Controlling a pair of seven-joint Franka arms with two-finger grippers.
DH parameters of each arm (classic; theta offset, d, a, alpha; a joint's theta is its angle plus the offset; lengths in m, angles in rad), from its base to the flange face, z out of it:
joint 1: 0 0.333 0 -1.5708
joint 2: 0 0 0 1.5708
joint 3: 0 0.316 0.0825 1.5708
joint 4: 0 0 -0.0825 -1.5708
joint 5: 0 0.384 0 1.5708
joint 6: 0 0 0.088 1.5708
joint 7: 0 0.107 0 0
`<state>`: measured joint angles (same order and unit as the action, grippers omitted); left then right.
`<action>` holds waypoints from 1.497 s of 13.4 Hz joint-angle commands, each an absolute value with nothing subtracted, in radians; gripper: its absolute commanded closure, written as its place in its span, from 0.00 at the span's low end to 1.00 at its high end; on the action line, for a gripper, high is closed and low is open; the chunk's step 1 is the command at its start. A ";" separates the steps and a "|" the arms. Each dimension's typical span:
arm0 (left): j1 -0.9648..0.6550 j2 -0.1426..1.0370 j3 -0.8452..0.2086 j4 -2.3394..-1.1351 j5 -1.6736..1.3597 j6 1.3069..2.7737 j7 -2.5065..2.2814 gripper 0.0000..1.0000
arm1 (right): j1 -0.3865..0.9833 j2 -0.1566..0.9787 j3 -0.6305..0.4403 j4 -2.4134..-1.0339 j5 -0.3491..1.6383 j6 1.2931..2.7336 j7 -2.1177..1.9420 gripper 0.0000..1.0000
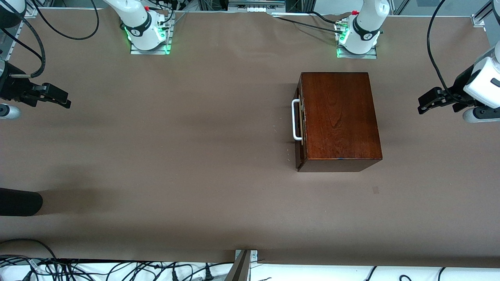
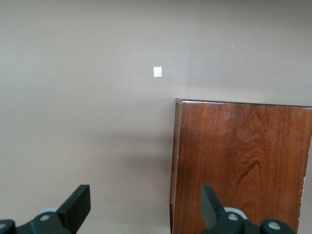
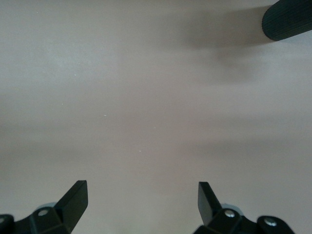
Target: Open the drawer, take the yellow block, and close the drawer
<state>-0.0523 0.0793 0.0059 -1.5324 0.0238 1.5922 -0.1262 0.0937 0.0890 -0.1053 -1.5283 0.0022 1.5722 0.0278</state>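
Note:
The glossy mahogany box [image 1: 341, 117] stands on the table toward the left arm's end, close to that arm's base. Its drawer [image 1: 300, 128] is shut, with the dark front and white loop handle [image 1: 296, 119] facing the right arm's end. The yellow block is hidden. My left gripper [image 1: 422, 106] hangs open and empty in the air by the table's edge, apart from the box. The left wrist view shows its fingers [image 2: 78, 207] wide apart over the box [image 2: 243, 165] corner. My right gripper [image 1: 63, 100] waits open and empty over the table's other end, above bare cloth in its wrist view [image 3: 141, 200].
Brown cloth [image 1: 175, 156] covers the whole table. A black rounded object [image 1: 19, 201] juts in at the right arm's end, nearer the front camera, and shows as a black rounded object [image 3: 287, 19] in the right wrist view. A small tape patch [image 1: 375, 190] lies near the box.

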 commanded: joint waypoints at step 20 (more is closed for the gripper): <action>-0.048 0.101 -0.003 -1.497 -0.002 1.574 -0.109 0.00 | 0.091 0.092 -0.100 -1.526 -0.002 1.577 0.029 0.00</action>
